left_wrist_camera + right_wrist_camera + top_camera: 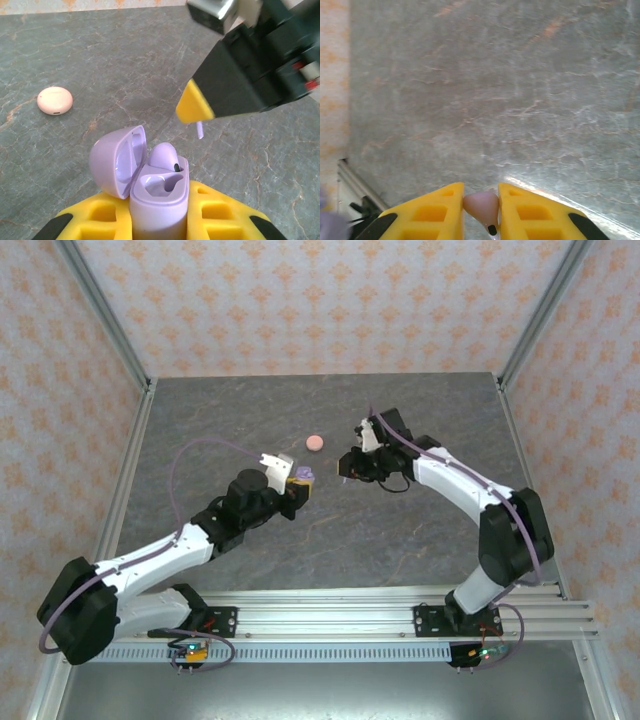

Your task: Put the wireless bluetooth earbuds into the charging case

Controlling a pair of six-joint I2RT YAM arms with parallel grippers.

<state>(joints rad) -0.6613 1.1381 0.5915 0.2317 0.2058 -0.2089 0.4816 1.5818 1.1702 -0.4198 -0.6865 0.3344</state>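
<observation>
Showing the left gripper [160, 216] clamped on the body of the lilac charging case [157, 202], held upright, lid [112, 160] hinged open, one lilac earbud [165, 155] seated inside, neighbouring well [152, 184] vacant. To the right of the case, clear of it: right gripper [481, 200] pinched narrowly on a second lilac earbud [482, 206], stem down. Beyond the case: closed pink case [315, 442] lying on the grey marbled tabletop [400, 530]. Farther around the case: walls [300, 300] papered with orange motifs, aluminium posts [110, 325] at the corners.
</observation>
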